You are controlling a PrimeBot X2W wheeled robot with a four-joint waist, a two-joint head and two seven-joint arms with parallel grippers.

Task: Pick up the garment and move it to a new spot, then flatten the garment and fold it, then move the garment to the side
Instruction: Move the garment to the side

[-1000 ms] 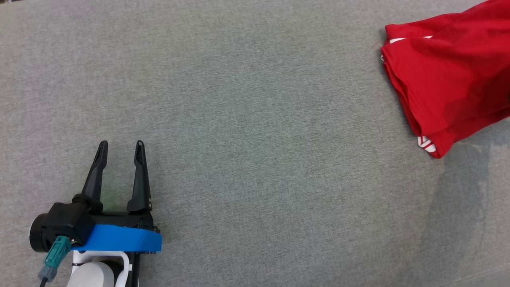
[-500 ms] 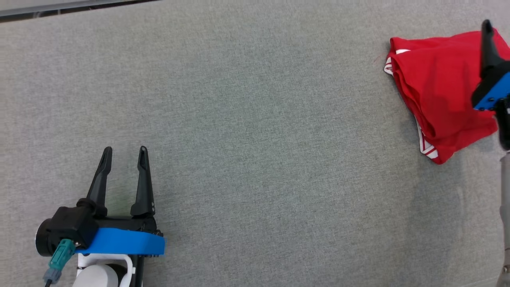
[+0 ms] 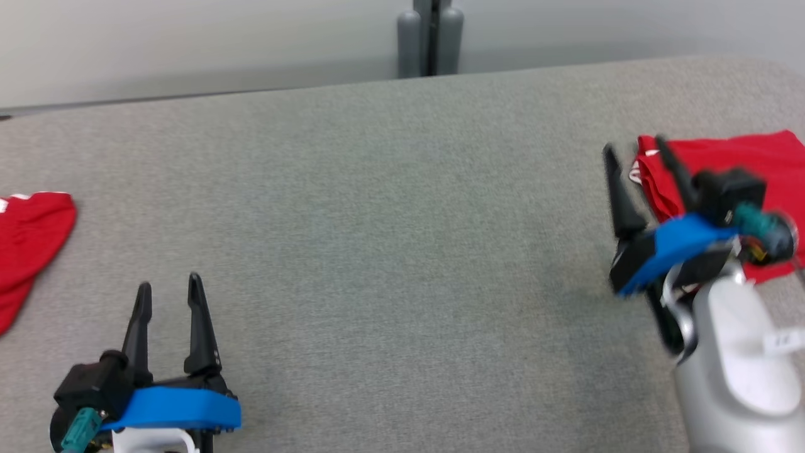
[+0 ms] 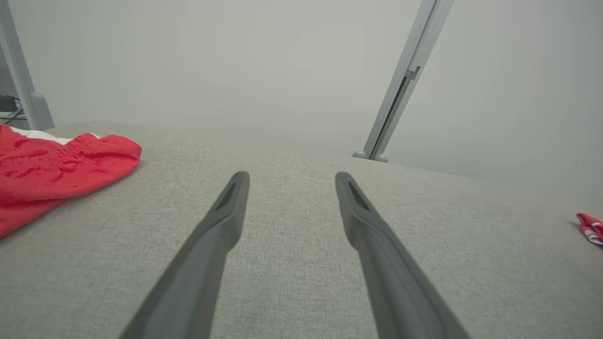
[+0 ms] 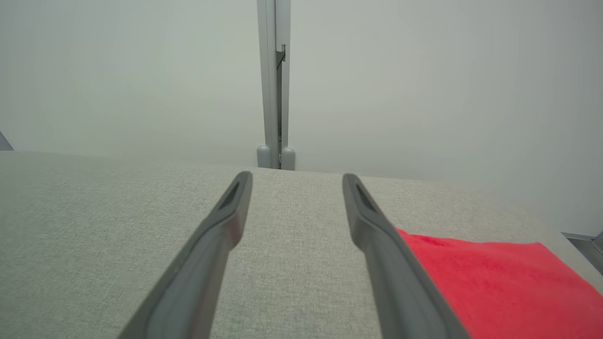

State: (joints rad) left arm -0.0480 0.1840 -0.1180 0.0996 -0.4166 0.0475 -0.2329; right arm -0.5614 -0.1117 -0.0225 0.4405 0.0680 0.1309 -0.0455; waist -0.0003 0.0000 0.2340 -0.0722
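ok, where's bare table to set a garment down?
Free: wide middle of the table, between left hand and right hand. Crowded: the left red garment at the left edge; the right red garment by the right hand.

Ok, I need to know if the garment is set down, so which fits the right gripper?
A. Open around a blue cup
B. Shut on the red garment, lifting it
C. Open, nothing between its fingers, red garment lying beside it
C: in the right wrist view the right gripper has its fingers spread with just bare grey surface between them, and the folded red garment lies flat off to one side.
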